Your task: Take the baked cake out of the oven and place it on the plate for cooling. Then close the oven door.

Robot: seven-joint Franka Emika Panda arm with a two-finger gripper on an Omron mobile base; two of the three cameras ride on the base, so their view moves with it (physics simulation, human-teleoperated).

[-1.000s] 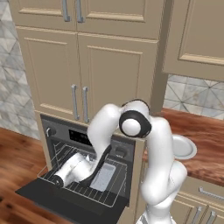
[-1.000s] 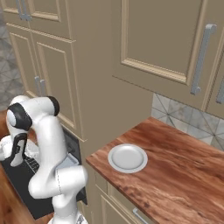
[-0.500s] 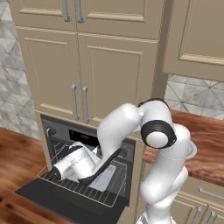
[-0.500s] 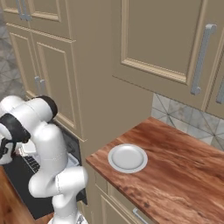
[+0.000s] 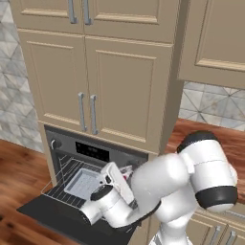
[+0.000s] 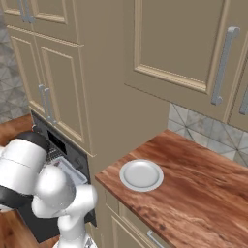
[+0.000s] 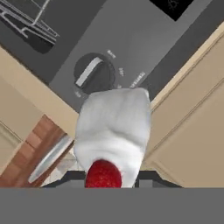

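At the bottom centre of the hand view, the cake [image 7: 114, 131] sits pinched in the gripper [image 7: 109, 175], below an oven [image 5: 95, 152] knob [image 7: 93, 73]. Lower left in the left base view, the door [image 5: 52, 217] hangs open. The plate [image 6: 141, 175] lies mid-frame on the counter [image 6: 203, 193] in the right base view.

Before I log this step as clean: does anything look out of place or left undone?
The oven door hangs fully open with a tray on the rack. The plate is bare; the cake sits close before the hand camera, near an oven knob. Nothing spilled.
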